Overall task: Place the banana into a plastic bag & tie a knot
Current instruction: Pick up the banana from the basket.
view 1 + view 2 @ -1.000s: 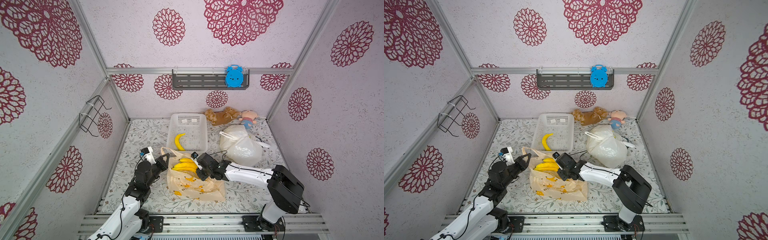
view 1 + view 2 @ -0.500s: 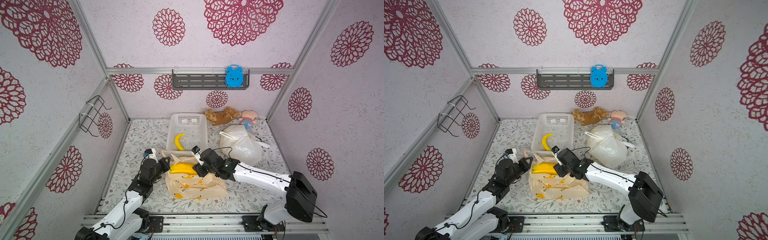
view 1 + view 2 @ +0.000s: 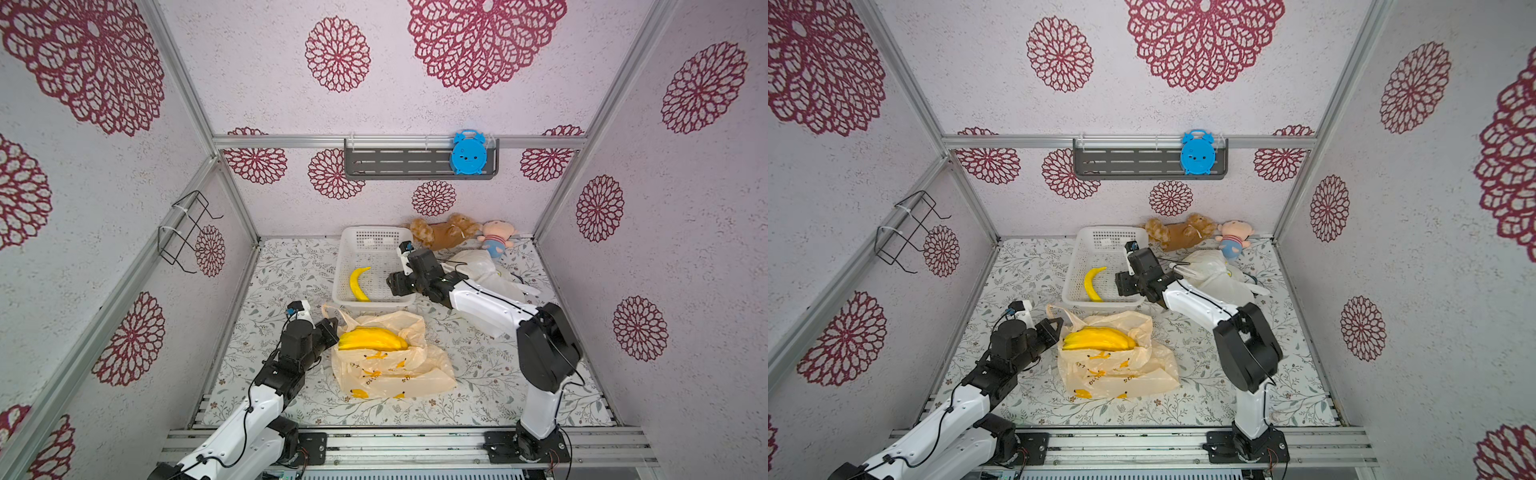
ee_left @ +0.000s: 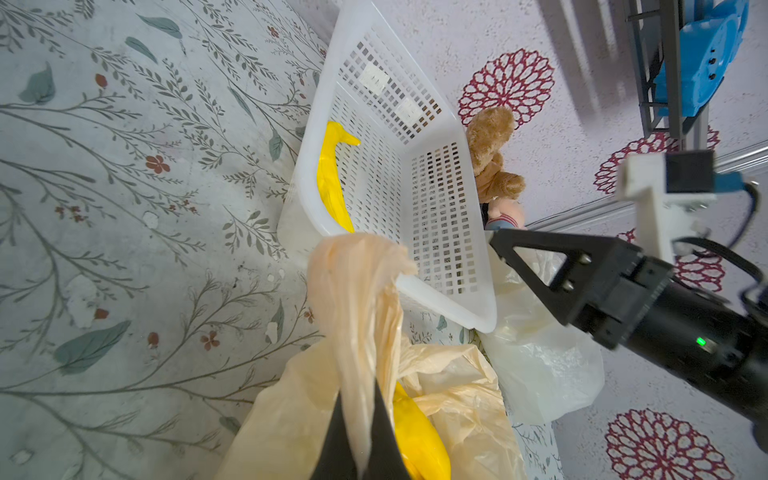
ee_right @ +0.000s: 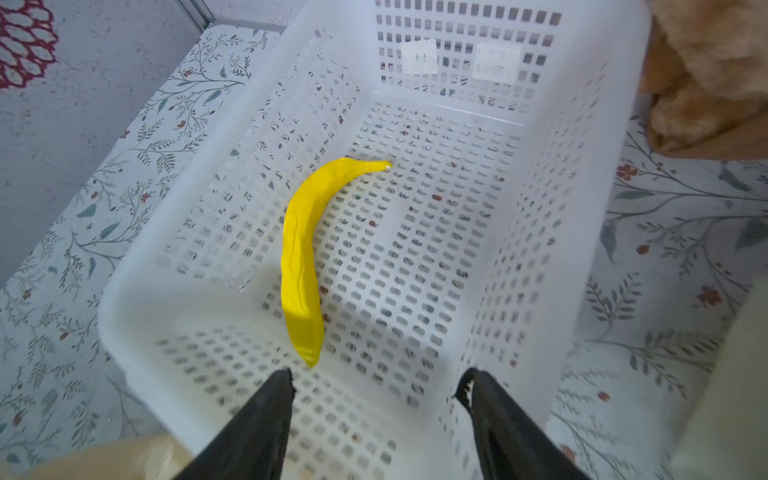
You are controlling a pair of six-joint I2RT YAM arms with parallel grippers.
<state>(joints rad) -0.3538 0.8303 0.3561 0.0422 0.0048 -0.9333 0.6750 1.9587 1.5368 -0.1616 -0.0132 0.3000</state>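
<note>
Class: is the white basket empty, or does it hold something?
Not empty. A single yellow banana lies on the basket floor, ahead of the open right gripper.

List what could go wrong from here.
1. The left end effector pinches only a thin twisted handle of the plastic bag; it may slip, and the mouth could collapse.
2. The single banana lies flat on the floor of the basket; the open right end effector may jam on the mesh or shove the basket.
3. The banana bunch fills the bag's mouth, likely leaving little slack for a knot.
</note>
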